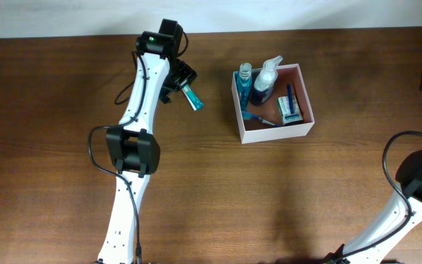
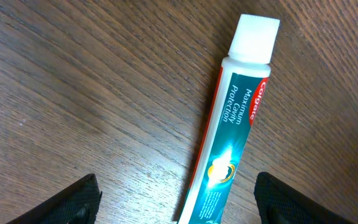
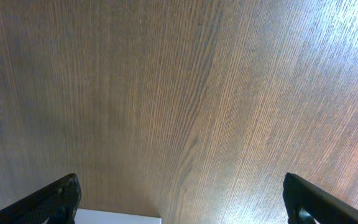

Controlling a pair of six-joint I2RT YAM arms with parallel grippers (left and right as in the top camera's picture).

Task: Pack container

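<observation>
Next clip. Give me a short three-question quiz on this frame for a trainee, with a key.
1. Which gripper is over the toothpaste tube: A) left, B) right?
2. True or false: the toothpaste tube lies inside the container.
3. Fill in: the right gripper is ____.
Key: 1 A, the left gripper; 2 false, it lies on the table; 3 open.
</observation>
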